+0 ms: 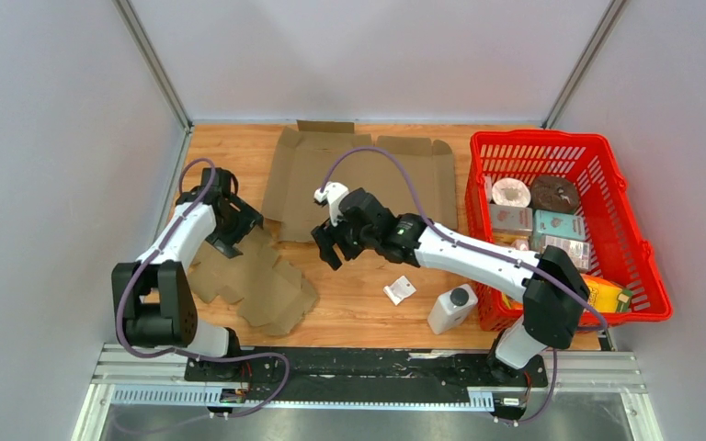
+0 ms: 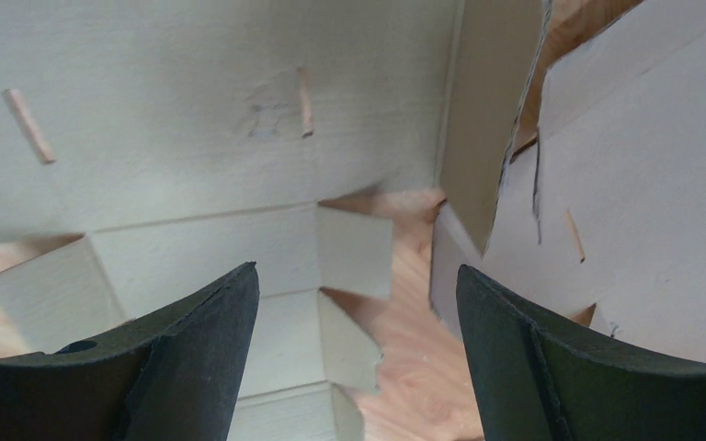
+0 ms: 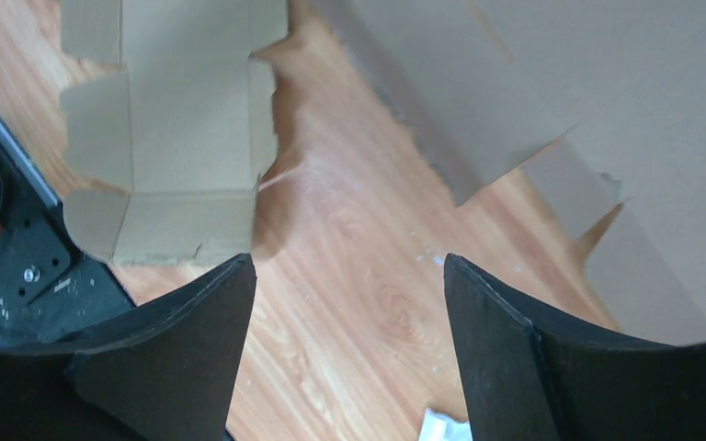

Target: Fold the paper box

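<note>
Two flat cardboard blanks are lying on the wooden table in the top view: a larger blank at the far middle and a smaller blank near the left arm's base. Only this view is showing the red basket and the white bottle. The left gripper is hovering over the smaller blank's far end; the right gripper is hanging just off the larger blank's near edge. The left wrist view is showing its fingers spread wide, nothing between them, over slotted cardboard flaps. The right wrist view is showing wide jaws over bare wood, the blanks lying beyond, either side.
</note>
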Robot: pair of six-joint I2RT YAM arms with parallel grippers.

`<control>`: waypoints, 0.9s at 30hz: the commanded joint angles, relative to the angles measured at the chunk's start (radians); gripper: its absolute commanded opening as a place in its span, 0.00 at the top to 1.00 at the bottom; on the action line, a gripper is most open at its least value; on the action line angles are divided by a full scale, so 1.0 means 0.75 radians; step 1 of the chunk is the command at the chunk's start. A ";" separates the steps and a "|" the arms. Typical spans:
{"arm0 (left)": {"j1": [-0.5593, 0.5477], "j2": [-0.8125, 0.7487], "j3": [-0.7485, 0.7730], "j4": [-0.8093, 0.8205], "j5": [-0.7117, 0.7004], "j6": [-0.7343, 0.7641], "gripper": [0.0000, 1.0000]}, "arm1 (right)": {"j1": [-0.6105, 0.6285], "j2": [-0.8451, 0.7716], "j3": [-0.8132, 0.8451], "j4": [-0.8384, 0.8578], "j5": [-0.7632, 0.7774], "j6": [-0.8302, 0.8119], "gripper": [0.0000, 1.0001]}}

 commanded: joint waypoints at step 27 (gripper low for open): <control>0.018 0.180 -0.052 0.637 -0.023 -0.052 0.71 | -0.062 -0.038 -0.072 0.159 -0.064 0.038 0.25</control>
